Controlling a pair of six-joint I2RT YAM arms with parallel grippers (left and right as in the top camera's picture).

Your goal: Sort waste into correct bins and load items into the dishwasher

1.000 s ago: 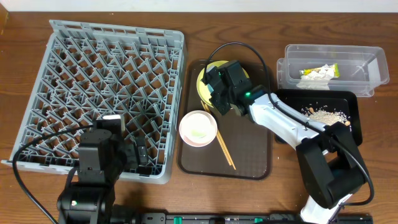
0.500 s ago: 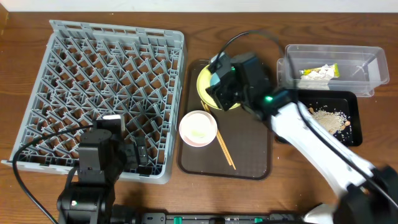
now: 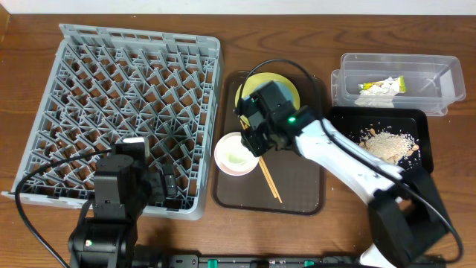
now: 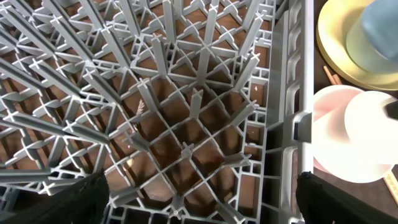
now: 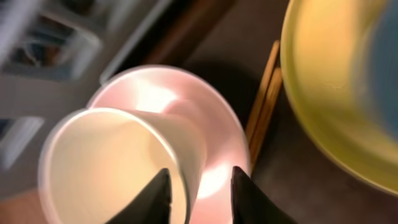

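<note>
The grey dish rack (image 3: 134, 104) fills the left side. On the brown tray, a white cup (image 5: 106, 155) lies in the pink bowl (image 5: 217, 124); the bowl also shows in the overhead view (image 3: 236, 154). My right gripper (image 5: 199, 193) is open, one finger inside the cup's rim and one outside it. The yellow plate (image 3: 286, 85) holds the light blue bowl (image 4: 379, 28), which my arm hides from above. Chopsticks (image 3: 269, 181) lie beside the pink bowl. My left gripper (image 4: 199, 205) is open and empty over the rack's near right corner.
The brown serving tray (image 3: 297, 186) sits right of the rack. At the far right a clear tub (image 3: 431, 85) holds the wrapper and white paper (image 3: 381, 88). In front of it a black tray (image 3: 416, 123) holds rice scraps (image 3: 385, 141).
My right gripper moved from over the yellow plate toward the front left, down to the cup in the pink bowl. The left arm has not moved.
</note>
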